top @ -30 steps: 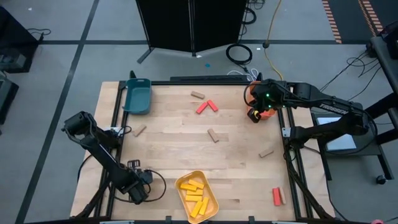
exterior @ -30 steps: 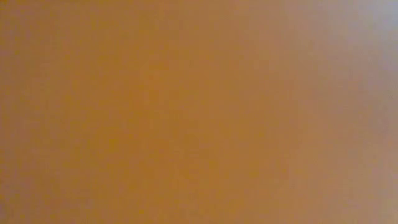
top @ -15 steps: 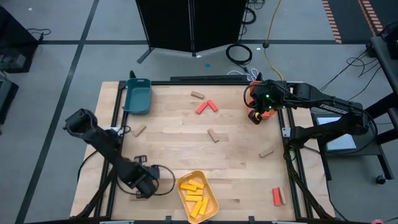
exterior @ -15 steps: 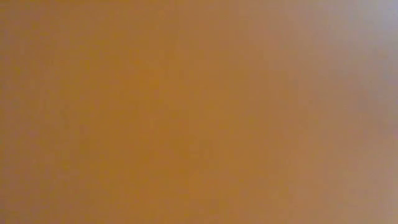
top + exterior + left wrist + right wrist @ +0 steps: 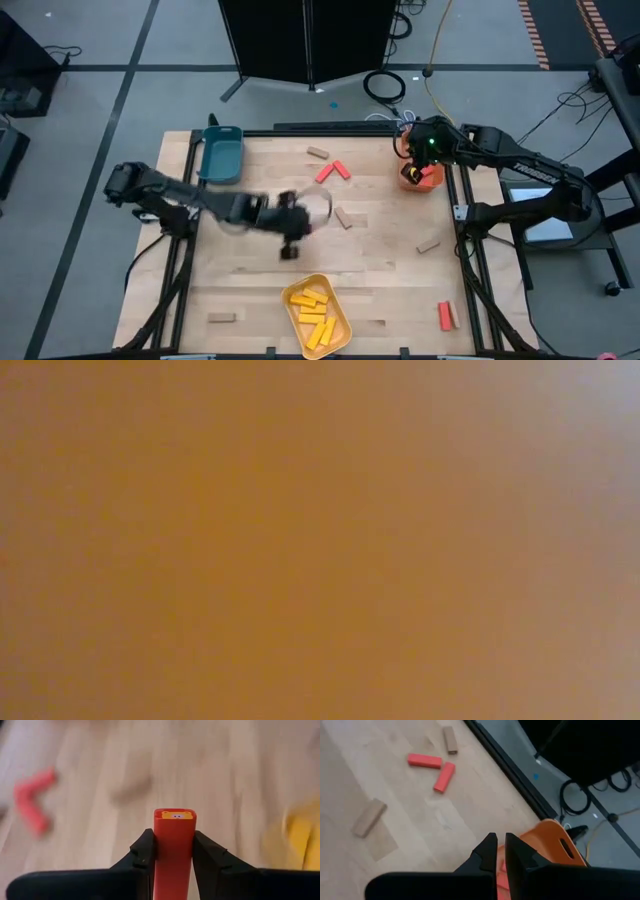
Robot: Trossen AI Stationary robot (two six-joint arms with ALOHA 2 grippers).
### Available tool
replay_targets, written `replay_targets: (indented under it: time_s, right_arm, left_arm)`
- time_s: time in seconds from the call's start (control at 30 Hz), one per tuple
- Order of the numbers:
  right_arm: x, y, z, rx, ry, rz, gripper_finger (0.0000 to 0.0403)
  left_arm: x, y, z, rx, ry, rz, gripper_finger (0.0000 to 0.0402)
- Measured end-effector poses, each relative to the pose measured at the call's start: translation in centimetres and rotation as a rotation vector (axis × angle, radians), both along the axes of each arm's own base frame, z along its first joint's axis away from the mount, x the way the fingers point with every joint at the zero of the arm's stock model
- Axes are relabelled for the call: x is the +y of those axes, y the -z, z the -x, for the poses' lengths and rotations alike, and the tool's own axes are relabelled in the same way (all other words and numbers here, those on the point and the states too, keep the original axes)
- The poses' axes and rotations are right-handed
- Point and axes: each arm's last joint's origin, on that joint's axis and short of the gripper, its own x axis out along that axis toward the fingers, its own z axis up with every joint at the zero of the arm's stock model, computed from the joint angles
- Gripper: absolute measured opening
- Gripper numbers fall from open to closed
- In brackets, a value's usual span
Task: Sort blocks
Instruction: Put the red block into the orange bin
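Table: pale wooden table top [image 5: 380, 270] in a dark frame; everything below is placed from it.
Left arm: dark arm reaching from the table's left edge across to its middle, blurred in the high view.
Right arm: dark arm coming in from the table's right side to its far right corner.
Yellow tray: yellow rectangular tray [image 5: 343, 318] at the table's near edge, around the middle, with several yellow bars [image 5: 312, 310] lying in it.
Teal tray: teal rectangular tray [image 5: 221, 157] at the table's far left corner.
Orange tray: orange tray [image 5: 427, 180] at the table's far right corner, mostly hidden under the right arm; its handled rim shows in the right wrist view [image 5: 555, 840].
Left gripper: left gripper [image 5: 173, 851] over the middle of the table, its fingers clamped on an upright red rectangular bar [image 5: 174, 845] with a small yellow picture on its end face.
Right gripper: right gripper [image 5: 500, 851] above the orange tray, fingers drawn together, nothing seen between them.
Loose red bars: two red bars [image 5: 333, 171] forming a V at the far middle of the table; one red bar [image 5: 444, 316] near the near right corner.
Loose tan bars: plain wooden bars lie scattered, one [image 5: 318, 153] just beyond the red pair, one [image 5: 343, 217] at the middle, one [image 5: 428, 244] toward the right edge, one [image 5: 222, 318] at the near left.
Low view: only a blurred orange-brown field.
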Motion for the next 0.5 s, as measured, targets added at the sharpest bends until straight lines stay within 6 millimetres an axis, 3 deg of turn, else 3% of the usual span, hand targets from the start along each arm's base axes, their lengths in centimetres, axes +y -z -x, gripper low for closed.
replay_targets:
  time_s: [0.1,0.2,0.37,0.5]
  right_arm:
    - [-0.5,0.2,0.5,0.035,0.031,-0.013,0.0000]
    - [-0.9,0.4,1.2,0.078,0.064,-0.029,0.0000]
    - [-1.4,0.2,2.5,0.132,0.156,0.041,0.0000]
    - [-1.4,-0.5,3.7,0.107,0.213,0.083,0.0000]
  left_arm:
    - [4.4,-0.5,-2.5,-0.192,0.033,0.102,0.0079]
    - [9.4,-0.3,-4.6,-0.385,-0.039,0.219,0.0079]
    - [17.0,3.0,-7.1,-0.626,-0.220,0.514,0.0079]
    - [20.7,5.1,-10.4,-0.771,-0.247,0.701,0.0079]
